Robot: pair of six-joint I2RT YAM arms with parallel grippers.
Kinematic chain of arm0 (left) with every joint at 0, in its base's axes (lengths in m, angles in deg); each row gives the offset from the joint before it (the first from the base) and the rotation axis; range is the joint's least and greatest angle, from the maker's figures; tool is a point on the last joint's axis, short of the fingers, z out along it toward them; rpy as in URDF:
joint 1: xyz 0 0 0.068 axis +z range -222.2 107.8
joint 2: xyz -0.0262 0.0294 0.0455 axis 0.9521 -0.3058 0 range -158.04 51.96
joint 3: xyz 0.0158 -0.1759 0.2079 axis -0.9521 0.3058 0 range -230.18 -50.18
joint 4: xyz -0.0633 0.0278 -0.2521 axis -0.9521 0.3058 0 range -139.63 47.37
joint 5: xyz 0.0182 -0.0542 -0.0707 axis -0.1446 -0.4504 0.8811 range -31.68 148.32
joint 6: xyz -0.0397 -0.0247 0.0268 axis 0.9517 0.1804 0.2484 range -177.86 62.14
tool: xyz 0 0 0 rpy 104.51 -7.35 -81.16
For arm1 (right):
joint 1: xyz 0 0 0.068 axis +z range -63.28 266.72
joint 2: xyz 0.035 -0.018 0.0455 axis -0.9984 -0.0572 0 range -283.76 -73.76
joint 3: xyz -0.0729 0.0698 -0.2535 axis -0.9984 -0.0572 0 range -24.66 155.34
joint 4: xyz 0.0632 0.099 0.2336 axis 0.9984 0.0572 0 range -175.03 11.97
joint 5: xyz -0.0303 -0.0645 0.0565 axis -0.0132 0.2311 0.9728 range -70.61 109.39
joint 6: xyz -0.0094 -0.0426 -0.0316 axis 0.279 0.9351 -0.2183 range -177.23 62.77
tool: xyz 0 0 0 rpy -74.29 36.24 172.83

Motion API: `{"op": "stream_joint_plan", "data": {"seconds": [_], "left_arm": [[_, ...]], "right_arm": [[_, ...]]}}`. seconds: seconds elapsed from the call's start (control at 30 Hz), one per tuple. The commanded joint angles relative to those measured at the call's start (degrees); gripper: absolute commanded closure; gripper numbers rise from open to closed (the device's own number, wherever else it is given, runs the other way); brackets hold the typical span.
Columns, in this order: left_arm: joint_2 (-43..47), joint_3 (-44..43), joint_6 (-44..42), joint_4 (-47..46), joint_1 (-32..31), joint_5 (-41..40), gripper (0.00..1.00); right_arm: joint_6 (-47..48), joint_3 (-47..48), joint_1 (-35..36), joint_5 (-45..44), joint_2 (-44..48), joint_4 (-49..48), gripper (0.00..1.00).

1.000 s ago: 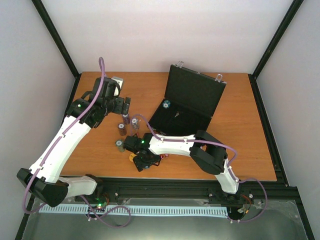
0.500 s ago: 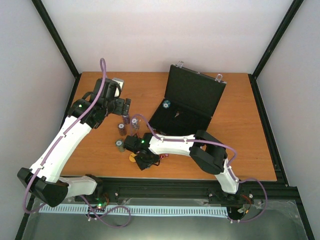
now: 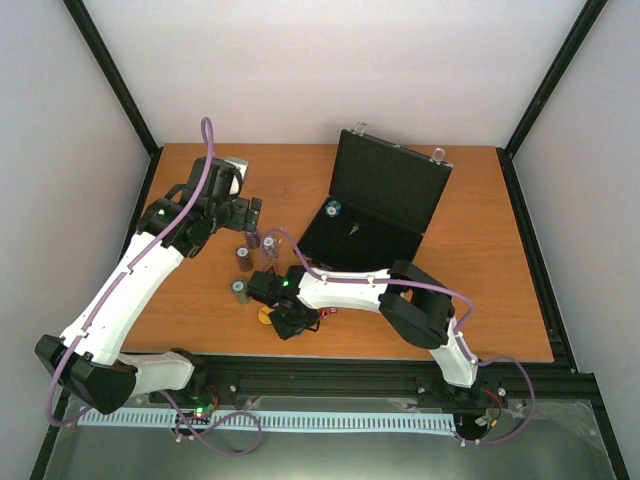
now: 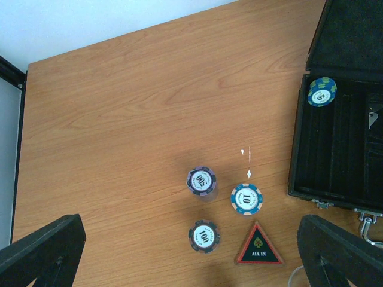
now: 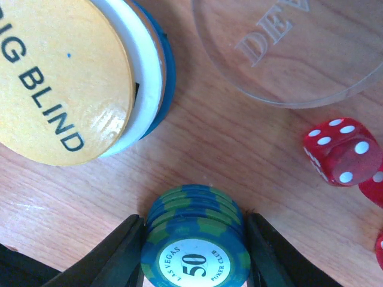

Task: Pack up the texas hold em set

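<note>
Sitting on the wooden worktop (image 3: 490, 300), far centre-right, black case (image 3: 385, 200) is open with its lid tilted up and back and a silver clasp (image 4: 321, 204) on its near edge. One blue-green chip stack (image 4: 322, 91) stands inside at the far-left corner of the tray

Left arm (image 3: 130, 280) reaches over the left part of the worktop. Left gripper (image 4: 191, 248) is spread wide and hovers above the loose pieces, touching nothing

Right arm (image 3: 380, 290) folds leftward along the near edge. Right gripper (image 3: 285, 322) is down at the worktop, its fingers (image 5: 119, 257) pressed on both sides of the 50 stack (image 5: 195, 239), pinching it

Loose pieces just left of the case, all apart from each other:
- purple 500 stack (image 4: 201, 180)
- light-blue 10 stack (image 4: 246, 198), just right of the 500 stack
- dark 100 stack (image 4: 204, 235), nearer the arms
- red-black triangle (image 4: 258, 245) marked ALL IN, just beside the 100 stack on its right

In the right wrist view, orange disc (image 5: 60, 84) marked BIG BLIND lies skewed on a white disc (image 5: 146, 72) with a blue one under it, near the pinched stack. Clear disc (image 5: 287, 48) with lettering lies flat at top right. Red dice (image 5: 335, 149) are at the right edge: one is whole, the others are cut off by the frame
</note>
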Motion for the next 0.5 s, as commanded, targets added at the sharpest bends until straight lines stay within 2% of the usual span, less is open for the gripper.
{"op": "stream_joint_plan", "data": {"seconds": [0.0, 0.27, 0.33, 0.47], "left_arm": [[1.2, 0.0, -0.7, -0.5, 0.0, -0.7, 0.00], [1.6, -0.1, -0.8, -0.2, -0.1, -0.8, 0.00], [1.6, -0.1, -0.8, -0.2, 0.0, -0.8, 0.00], [1.5, -0.4, -0.5, 0.1, -0.1, -1.1, 0.00]], "right_arm": [[0.0, 0.2, -0.2, -0.3, -0.3, 0.8, 0.92], [1.0, 3.5, -0.3, 1.4, 2.2, 2.2, 0.93], [0.9, 4.3, -0.5, 1.6, 2.7, 2.8, 0.96], [0.1, 4.9, -1.2, 1.6, 4.3, 3.7, 0.97]]}}
